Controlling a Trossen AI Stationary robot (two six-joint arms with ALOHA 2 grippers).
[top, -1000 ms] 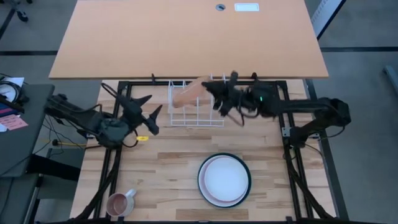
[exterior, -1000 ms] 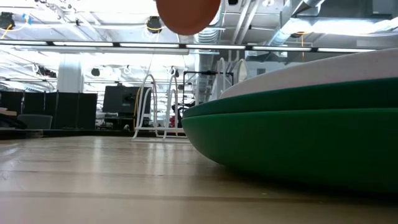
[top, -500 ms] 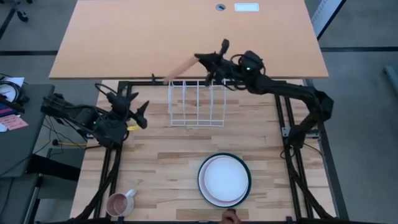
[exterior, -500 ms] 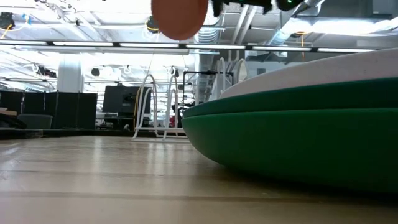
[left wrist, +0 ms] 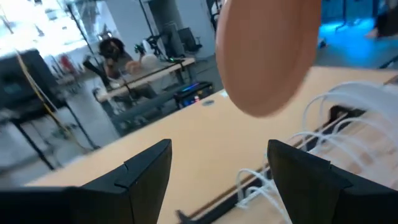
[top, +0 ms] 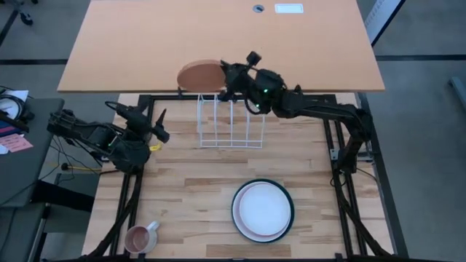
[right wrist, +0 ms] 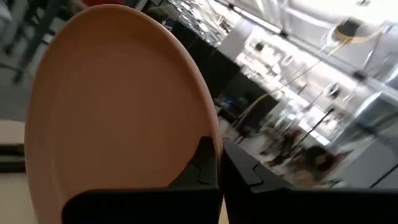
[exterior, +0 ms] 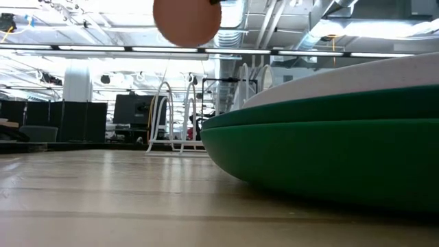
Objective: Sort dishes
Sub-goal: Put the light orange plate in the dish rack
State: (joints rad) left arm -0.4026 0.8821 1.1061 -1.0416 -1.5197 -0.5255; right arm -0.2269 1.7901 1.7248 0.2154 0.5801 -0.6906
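An orange-brown plate hangs in the air over the far left corner of the white wire rack, with my right gripper shut on it. The plate also shows in the low view and the left wrist view. A stack of plates, white on top over pink and dark green, rests flat on the table near its front edge. My left gripper stands open to the left of the rack with nothing between its fingers. My right gripper pinches the orange-brown plate's rim between its two fingers, on the side of the plate toward the table's right. The fingers come roughly level from the right. The plate is lifted clear above the rack, tilted with its face partly up.
A small pink mug stands at the near left corner. The rack's wire loops rise in the middle of the table's far half. A large orange tabletop lies beyond the far edge. Bare wood lies between the rack and the stack.
My right gripper has carried the orange-brown plate toward the far left, rolling its wrist, so the plate has turned from edge-on to showing its round face. My left gripper has drawn back toward the table's left edge, still open.
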